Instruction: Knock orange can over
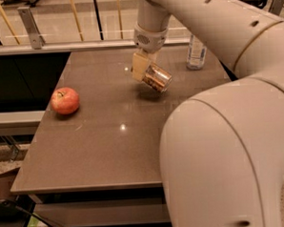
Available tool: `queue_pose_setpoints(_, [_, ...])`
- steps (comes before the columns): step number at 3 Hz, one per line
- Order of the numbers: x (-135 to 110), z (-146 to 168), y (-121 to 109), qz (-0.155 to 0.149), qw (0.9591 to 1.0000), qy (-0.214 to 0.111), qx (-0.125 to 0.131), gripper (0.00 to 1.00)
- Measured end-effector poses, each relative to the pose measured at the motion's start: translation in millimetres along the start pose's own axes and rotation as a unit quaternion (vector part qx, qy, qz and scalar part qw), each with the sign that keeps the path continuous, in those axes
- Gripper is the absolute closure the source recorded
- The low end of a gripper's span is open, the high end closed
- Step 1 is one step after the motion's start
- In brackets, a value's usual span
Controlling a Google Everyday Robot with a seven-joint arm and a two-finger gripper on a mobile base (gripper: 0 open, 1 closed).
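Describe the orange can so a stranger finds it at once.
Find the brown tabletop, then the cream gripper over its far middle. Tilted at that gripper is the small orange-brown metal can: shorter than the clear plastic bottle behind, cylindrical unlike the round red apple.

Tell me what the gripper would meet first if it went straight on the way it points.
Most likely the tabletop: the orange can is already held, tilted right at the tip of the gripper, which points down over the far middle of the table. Depth is unclear here, though.
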State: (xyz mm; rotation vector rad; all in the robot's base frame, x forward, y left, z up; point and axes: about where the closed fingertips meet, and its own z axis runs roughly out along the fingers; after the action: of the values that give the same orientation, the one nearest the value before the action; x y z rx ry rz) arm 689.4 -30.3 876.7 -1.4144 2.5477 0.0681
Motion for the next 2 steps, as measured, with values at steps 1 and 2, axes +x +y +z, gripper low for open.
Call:
queue_pose_setpoints(1, [-2.6, 9.3, 0.5, -0.017, 0.9991, 0.04, 0.0, 1.0])
queue_pose_setpoints(2, [-6.3, 15.1, 1.8, -0.017, 0.9996, 0.021, -0.007, 1.0])
